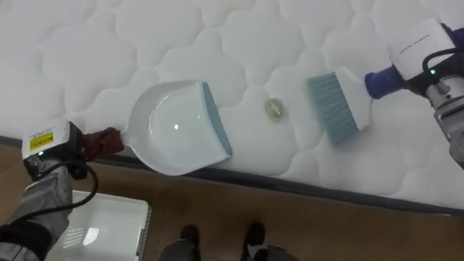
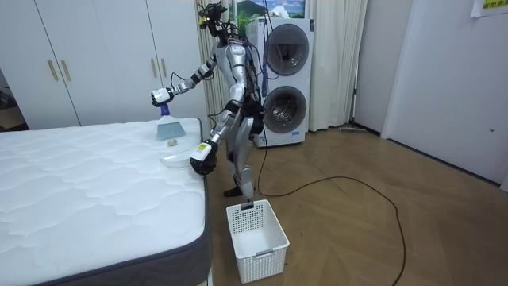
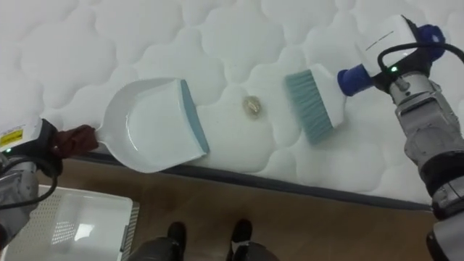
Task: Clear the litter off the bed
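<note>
Now my left hand is curled round the brown handle of the dustpan. The pan lies on the mattress near its edge, its grey-blue lip facing a small pale scrap. My right hand is closed on the blue handle of the brush, whose bristles are down at the quilting just beyond the scrap. So the scrap sits between bristles and lip, apart from both. To sweep well, I judge I should press the lip flat into the soft surface and draw the brush low and straight toward the pan. I should go gently, so the scrap does not roll past the lip or off the edge toward the basket on the floor.
</note>
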You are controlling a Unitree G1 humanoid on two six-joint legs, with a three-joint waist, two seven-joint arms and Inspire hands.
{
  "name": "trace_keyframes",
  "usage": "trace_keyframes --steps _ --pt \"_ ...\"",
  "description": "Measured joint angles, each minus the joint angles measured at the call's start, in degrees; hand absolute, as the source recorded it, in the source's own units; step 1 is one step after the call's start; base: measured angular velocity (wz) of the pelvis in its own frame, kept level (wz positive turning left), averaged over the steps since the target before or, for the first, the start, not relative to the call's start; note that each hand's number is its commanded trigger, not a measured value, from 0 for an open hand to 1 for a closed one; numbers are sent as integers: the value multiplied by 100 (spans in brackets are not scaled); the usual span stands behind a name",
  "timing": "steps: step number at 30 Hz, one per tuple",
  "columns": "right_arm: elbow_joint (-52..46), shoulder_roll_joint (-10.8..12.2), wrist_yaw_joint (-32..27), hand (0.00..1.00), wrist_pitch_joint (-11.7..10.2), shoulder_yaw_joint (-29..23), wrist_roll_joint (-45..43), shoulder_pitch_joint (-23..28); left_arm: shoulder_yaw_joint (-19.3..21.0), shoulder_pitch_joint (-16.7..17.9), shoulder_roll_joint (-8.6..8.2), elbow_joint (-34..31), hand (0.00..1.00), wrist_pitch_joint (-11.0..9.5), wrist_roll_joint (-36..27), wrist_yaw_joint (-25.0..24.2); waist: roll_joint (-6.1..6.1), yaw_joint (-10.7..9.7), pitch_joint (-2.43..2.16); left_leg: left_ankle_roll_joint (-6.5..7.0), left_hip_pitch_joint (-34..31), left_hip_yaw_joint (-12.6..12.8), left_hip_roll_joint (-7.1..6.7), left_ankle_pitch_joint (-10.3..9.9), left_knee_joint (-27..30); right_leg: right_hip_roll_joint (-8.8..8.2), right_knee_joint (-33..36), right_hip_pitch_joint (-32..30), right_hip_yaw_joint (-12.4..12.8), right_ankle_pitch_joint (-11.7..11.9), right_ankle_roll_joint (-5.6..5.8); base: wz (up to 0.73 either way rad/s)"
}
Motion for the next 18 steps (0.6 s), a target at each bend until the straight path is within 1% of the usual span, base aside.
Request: trace_keyframes --steps 2,4,5,9,12,15,18 --pt "-133 5 28 100 0 1 -11 0 -2 1 0 -16 100 37 143 90 8 7 -4 0 -3 0 7 1 5 0 0 3 -18 0 0 0" --pt "-150 15 34 100 0 0 -12 4 -5 5 -1 -23 100 56 151 98 13 6 -6 0 -2 0 22 1 27 -4 -1 25 -76 0 -1 0" --pt "-151 16 46 100 1 0 -10 25 -4 14 -1 -35 100 59 204 99 16 13 -8 0 3 0 51 1 38 -2 -5 40 -96 1 -1 4" --pt "-104 16 96 100 0 0 -82 29 -4 8 -1 -50 100 66 322 104 39 -1 -12 0 8 -12 52 1 30 -5 -5 49 -102 3 -5 2" --pt "82 16 71 100 0 0 -79 29 -16 5 -1 -51 100 66 374 106 78 -8 -6 -1 34 -20 52 0 -2 -10 -9 80 -140 12 -20 4" --pt "233 15 33 100 0 0 -78 29 -20 7 -1 -50 100 66 389 105 110 -2 -10 -11 47 -25 49 3 -29 -7 -10 91 -151 26 -41 0" --pt "356 15 -44 100 0 0 -78 30 -46 7 -1 -50 100 70 392 104 166 -2 -8 -27 50 -30 51 15 -16 0 -10 105 -173 38 -59 0"
